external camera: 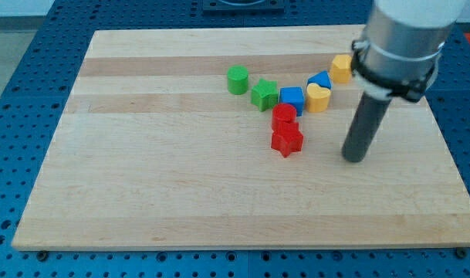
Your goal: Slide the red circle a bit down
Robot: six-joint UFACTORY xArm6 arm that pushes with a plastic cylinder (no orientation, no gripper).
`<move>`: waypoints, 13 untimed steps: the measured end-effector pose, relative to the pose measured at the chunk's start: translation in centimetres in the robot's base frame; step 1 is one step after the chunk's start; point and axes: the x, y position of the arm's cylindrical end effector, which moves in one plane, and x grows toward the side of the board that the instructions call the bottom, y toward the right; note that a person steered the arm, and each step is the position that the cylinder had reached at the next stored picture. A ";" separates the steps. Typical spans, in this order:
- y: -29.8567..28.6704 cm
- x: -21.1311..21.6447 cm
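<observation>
The red circle point(284, 116) sits near the middle of the wooden board point(165, 193), touching a red star point(287, 140) just below it and a blue cube point(292, 98) just above it. My tip point(356, 157) rests on the board to the right of the red star, well apart from it, lower than the red circle. The rod rises from it to the arm at the view's top right.
A green cylinder point(237, 79) and a green star point(264, 94) lie up and left of the red circle. A yellow heart point(318, 97), a blue block point(321, 79) and a yellow block point(341, 67) run up and right, partly behind the arm.
</observation>
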 end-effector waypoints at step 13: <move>-14.2 -11.6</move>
